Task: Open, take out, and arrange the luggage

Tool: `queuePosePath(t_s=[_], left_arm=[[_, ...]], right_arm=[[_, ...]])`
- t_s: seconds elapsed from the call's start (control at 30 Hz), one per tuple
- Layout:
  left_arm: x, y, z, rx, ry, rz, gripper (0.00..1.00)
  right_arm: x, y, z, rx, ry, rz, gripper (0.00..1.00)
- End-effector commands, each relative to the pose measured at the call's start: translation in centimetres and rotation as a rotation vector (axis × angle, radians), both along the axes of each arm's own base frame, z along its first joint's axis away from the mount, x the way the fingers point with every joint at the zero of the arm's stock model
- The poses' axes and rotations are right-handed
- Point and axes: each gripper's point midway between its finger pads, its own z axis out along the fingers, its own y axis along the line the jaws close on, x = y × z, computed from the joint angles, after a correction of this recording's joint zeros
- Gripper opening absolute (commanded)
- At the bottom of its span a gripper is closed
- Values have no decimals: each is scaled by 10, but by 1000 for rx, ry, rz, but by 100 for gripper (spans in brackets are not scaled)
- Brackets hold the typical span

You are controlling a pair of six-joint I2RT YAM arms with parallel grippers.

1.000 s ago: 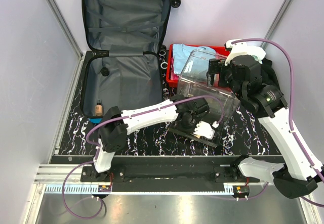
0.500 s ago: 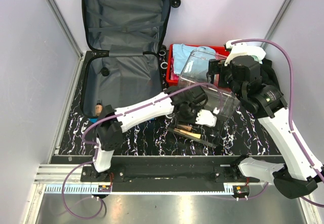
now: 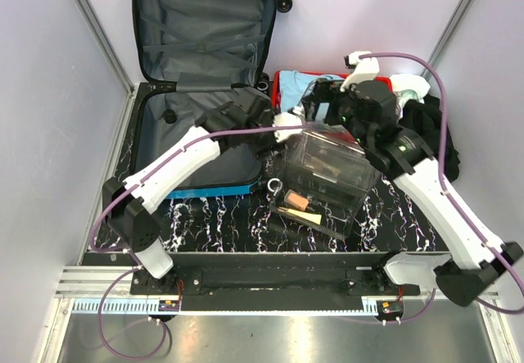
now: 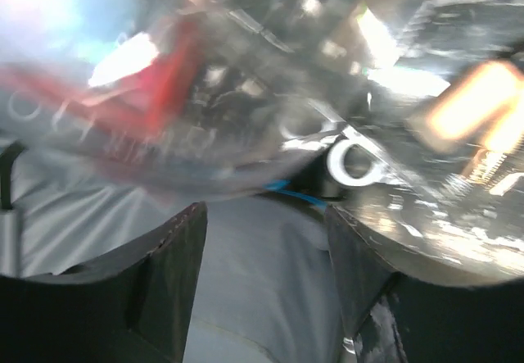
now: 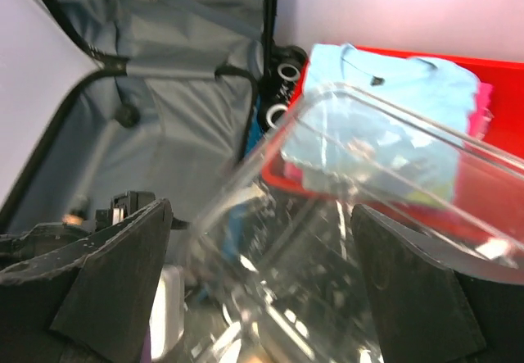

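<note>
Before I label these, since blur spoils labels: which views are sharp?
Top view: sharp, evenly lit. Right wrist: bin rim smeared, luggage lining clearer. Left wrist: motion blur and glare throughout; only its fingers sharp.

**Top view:** from high above and behind the arm bases, looking steeply down on the whole worktop (image 3: pixel 246 215).
**Left wrist view:** very near and blurred, facing out between its own fingers (image 4: pixel 176 273) at the clear bin (image 4: pixel 246 93).
**Right wrist view:** close, angled over the bin's rim toward the suitcase (image 5: pixel 188 125) and the red tray (image 5: pixel 426 55).
All three views share the bin and the suitcase lining.
</note>
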Motion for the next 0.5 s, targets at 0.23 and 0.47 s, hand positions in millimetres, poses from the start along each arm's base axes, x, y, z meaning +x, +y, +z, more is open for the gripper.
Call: queuePosePath(t_s=[0.23,0.47], left_arm=[[88,154,20,-335,85,596,59],[138,227,11,-224,-28,998,61]], right_arm=[[-22,-66,-29,-266,96,-126,94],[-17,-57,-26,-249,98,-101,94]])
